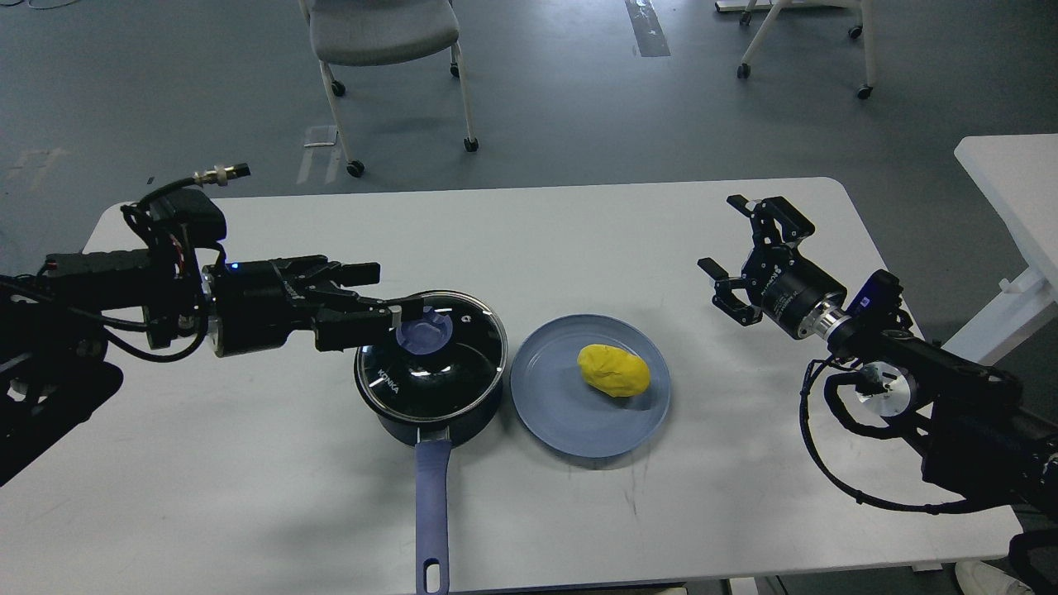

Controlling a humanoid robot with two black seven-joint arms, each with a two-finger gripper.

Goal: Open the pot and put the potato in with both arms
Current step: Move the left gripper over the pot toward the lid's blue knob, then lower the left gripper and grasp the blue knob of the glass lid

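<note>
One pot (430, 388), one lid (434, 347), one potato (613, 370).

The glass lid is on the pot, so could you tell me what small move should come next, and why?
Probably bring the left gripper down around the blue knob: its open fingers are not yet around the knob, and the lid covers the pot.

Pot, potato and arms, with places given relative to the pot.

The pot (430, 388) is a black round saucepan, upright and closed by its glass lid (434, 351), its blue-purple handle (433, 512) pointing toward the viewer. The potato (613, 369), a yellow oval lump, lies to its right. The left gripper (376, 302) reaches over the lid from the pot's left, fingers parted beside the blue knob (424, 333). The right gripper (731, 248) hangs spread, far to the pot's right.
</note>
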